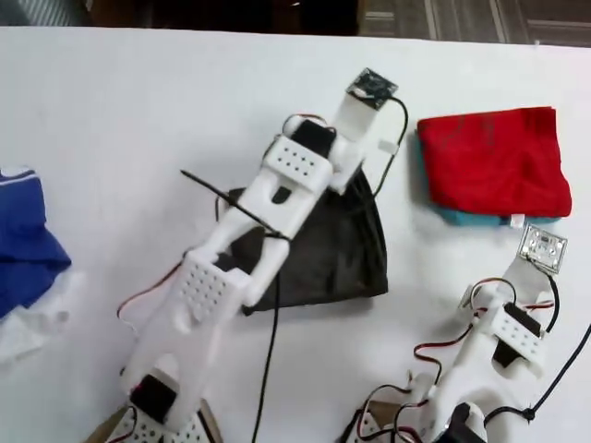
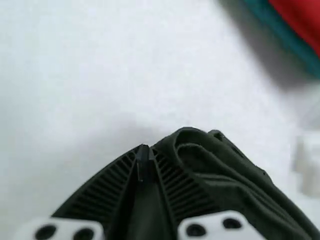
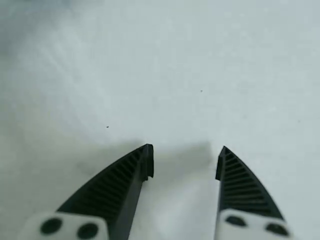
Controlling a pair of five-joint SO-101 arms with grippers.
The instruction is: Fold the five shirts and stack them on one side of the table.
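Observation:
A black shirt (image 1: 332, 249) lies bunched at the table's middle, partly under my left arm (image 1: 277, 198). In the left wrist view my left gripper (image 2: 145, 150) is shut, with a fold of the black shirt (image 2: 220, 170) pinched at its tips just above the table. A folded red shirt (image 1: 494, 157) rests on a teal shirt (image 1: 462, 216) at the right; both also appear in the left wrist view, red shirt (image 2: 300, 17) over teal shirt (image 2: 280, 35). My right gripper (image 3: 185, 155) hangs open over bare table, on the right arm (image 1: 508, 332) near the front right.
A blue shirt (image 1: 23, 245) lies crumpled at the left edge with a white shirt (image 1: 28, 328) beside it. White table (image 1: 138, 111) stretches bare at the back left. Cables trail from both arm bases at the front.

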